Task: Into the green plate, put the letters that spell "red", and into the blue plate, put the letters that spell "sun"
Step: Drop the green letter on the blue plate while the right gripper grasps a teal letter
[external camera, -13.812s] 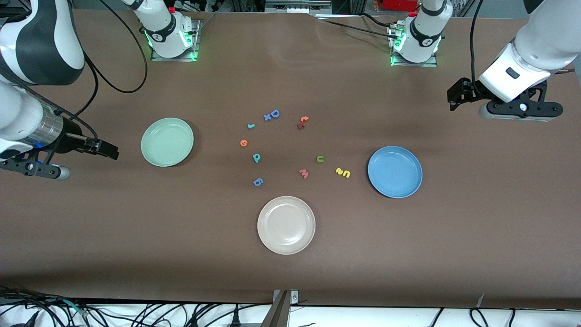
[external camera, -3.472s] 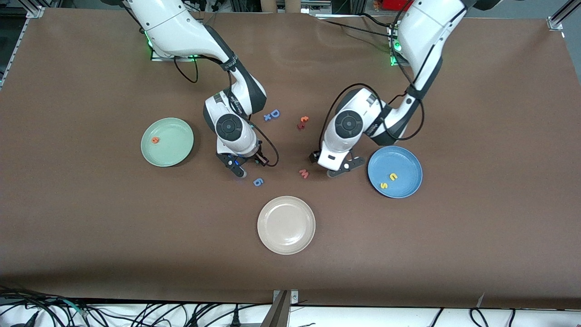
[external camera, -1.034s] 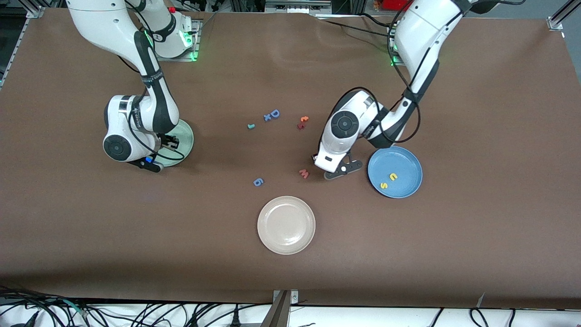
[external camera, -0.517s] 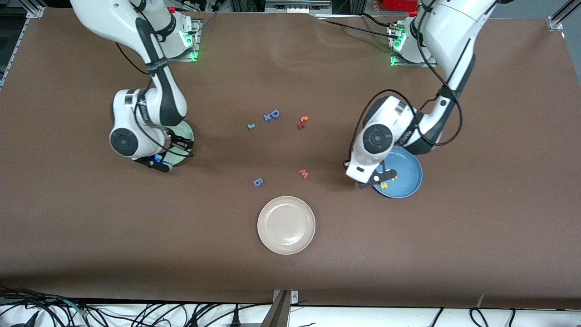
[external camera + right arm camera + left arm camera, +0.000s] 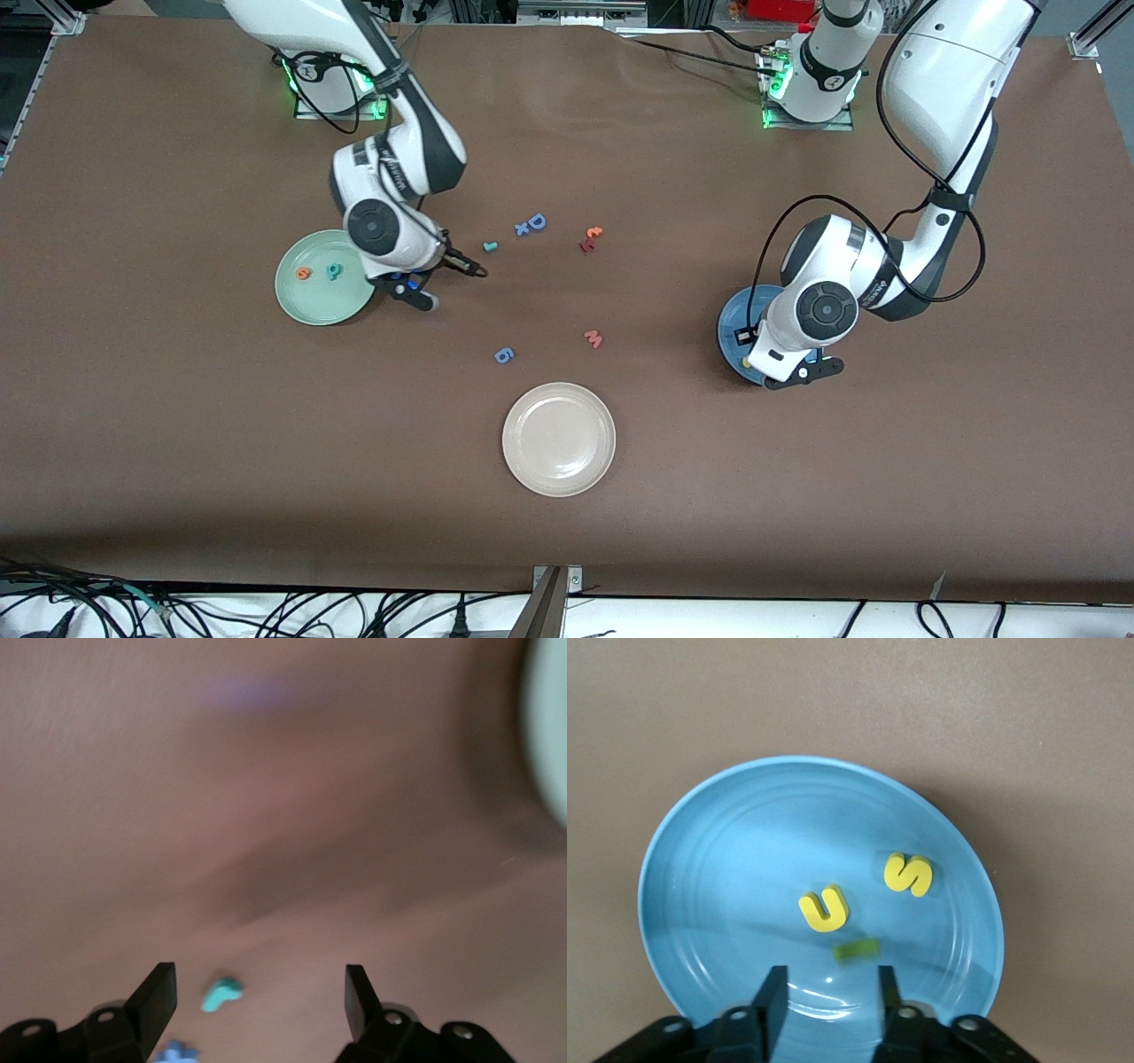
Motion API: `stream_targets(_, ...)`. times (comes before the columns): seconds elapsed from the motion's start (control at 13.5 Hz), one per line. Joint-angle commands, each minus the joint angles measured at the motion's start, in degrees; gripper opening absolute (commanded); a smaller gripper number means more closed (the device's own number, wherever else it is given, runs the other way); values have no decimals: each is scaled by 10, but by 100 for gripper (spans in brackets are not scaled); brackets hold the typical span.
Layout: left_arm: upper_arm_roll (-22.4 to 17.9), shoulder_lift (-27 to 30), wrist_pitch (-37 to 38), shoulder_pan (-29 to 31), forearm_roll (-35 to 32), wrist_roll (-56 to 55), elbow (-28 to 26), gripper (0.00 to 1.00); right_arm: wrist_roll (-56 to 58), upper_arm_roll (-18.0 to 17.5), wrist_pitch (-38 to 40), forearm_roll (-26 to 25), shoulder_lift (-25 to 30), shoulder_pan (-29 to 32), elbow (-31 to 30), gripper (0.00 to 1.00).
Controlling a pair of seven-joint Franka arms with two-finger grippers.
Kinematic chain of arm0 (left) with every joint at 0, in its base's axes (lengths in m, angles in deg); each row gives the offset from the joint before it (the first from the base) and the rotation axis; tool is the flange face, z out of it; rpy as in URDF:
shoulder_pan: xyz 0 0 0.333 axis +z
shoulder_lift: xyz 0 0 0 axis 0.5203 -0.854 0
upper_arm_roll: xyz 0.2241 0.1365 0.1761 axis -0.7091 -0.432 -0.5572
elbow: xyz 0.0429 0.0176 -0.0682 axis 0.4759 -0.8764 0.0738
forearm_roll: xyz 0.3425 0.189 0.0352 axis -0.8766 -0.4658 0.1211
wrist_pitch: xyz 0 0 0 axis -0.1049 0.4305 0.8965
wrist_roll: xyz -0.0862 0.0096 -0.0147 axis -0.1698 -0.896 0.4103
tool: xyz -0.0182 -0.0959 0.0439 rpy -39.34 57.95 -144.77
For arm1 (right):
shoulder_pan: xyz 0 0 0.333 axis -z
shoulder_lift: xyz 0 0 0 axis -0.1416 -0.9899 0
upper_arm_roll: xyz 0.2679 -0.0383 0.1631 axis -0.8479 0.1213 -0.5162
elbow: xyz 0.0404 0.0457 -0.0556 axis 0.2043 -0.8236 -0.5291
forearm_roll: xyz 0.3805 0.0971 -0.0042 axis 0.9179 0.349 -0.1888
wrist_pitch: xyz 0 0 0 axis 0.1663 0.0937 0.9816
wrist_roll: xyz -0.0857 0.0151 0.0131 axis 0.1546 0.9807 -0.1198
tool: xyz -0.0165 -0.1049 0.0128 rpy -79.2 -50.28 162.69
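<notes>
The green plate [image 5: 314, 297] holds an orange "e" [image 5: 304, 274] and a teal "d" [image 5: 333, 271]. Beside it, toward the table's middle, my right gripper [image 5: 468, 269] [image 5: 260, 997] is open and empty. The small teal "r" [image 5: 489, 245] [image 5: 221, 992] lies on the table just ahead of its fingertips. My left gripper [image 5: 742, 338] [image 5: 831, 990] hangs open over the blue plate [image 5: 728, 319] [image 5: 726, 850]. In that plate are a yellow "u" [image 5: 824, 907], a yellow "s" [image 5: 907, 874] and a blurred green letter [image 5: 857, 948] just past the fingertips.
A cream plate [image 5: 558, 439] sits nearest the front camera. Loose on the table's middle are a blue "6" [image 5: 503, 355], a pink "w" [image 5: 593, 338], a blue "D" with an "x" [image 5: 532, 224] [image 5: 177, 1051], and small orange and red letters [image 5: 591, 237].
My right gripper left the green plate, where the teal "d" now lies, and moved toward the teal "r". My left gripper carried the green letter over the blue plate and opened.
</notes>
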Motion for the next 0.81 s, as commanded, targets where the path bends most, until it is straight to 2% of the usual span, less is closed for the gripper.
stream_targets(0.0,8,8,11,0,-8,3,-4,100,-51,-10,-67,8,-17,-24,-22,85)
stream_targets(0.22,10,12,12,0,-7,2,3,100,-78,-24,-117,8,-18,-34,-60,81)
stream_targets(0.59,17,58,19,-2,-7,10,20,100,-107,-41,-125,8,-16,-34,-69,74)
stream_targets(0.74,17,61,89,-9,-8,12,73,100,-107,-41,-125,8,-15,-34,-70,64)
